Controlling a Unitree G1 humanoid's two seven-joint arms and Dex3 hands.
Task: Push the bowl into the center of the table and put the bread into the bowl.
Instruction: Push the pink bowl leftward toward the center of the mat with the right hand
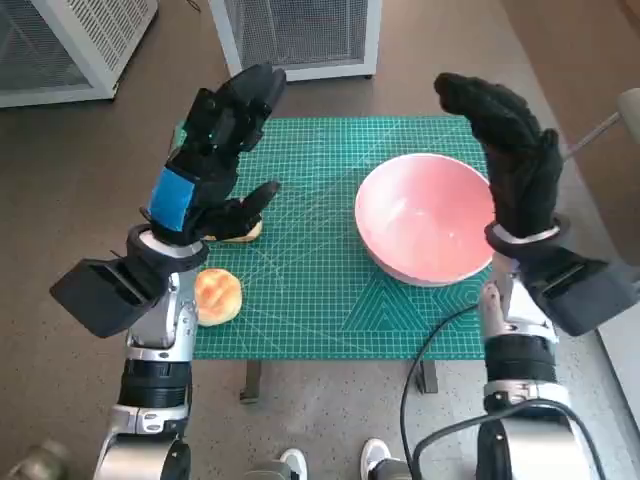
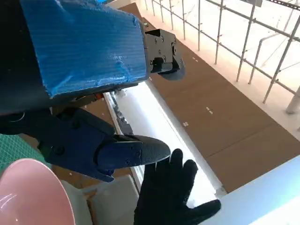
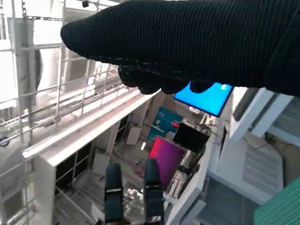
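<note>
A pink bowl (image 1: pixel 425 217) stands on the right half of the green cutting mat (image 1: pixel 320 290), empty; its rim (image 2: pixel 28 187) also shows in the left wrist view. One round bread roll (image 1: pixel 217 296) lies at the mat's near left edge. A second piece of bread (image 1: pixel 243 233) peeks out from under my left hand (image 1: pixel 215 150), which is raised above the mat's left side, fingers apart and holding nothing. My right hand (image 1: pixel 510 150) is raised at the bowl's right rim, fingers extended, empty. The left wrist view also shows that gloved hand (image 2: pixel 171 197).
White mesh cabinets (image 1: pixel 300 35) stand on the floor beyond the table, another (image 1: pixel 70 45) at far left. A black cable (image 1: pixel 425 370) hangs below the table's near edge. Shoes (image 1: pixel 375 458) of a person show at the bottom.
</note>
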